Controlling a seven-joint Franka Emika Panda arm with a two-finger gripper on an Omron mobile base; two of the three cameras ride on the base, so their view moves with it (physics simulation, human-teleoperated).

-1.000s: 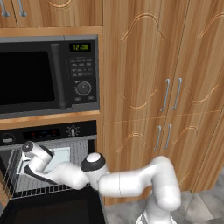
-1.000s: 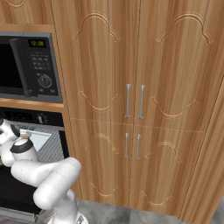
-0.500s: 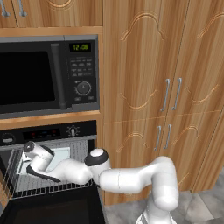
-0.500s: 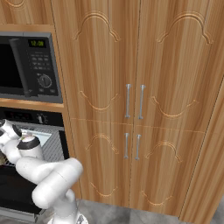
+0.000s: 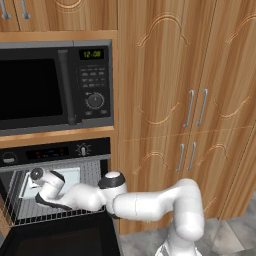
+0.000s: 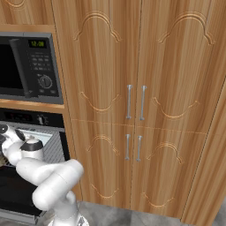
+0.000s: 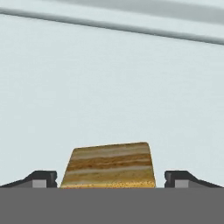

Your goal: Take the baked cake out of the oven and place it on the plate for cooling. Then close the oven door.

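Note:
The oven (image 5: 55,151) stands below the microwave, and its oven door (image 5: 60,239) hangs down open at the bottom left. My arm (image 5: 145,205) reaches into the cavity over the wire rack (image 5: 25,214). In the hand view a layered brown cake (image 7: 109,164) sits close in front, between my two dark fingertips (image 7: 41,178). My gripper (image 7: 111,180) is open, with one finger on each side of the cake and a gap on both sides. The plate is out of view.
A black microwave (image 5: 50,85) with a green clock sits directly above the oven. Tall wooden cabinet doors (image 5: 195,110) with silver handles stand to the right. The pale tray on the oven rack lies behind the cake. The open door juts out below my arm.
My hand has moved slightly down and to the right, the elbow shifting right. The gripper stays open.

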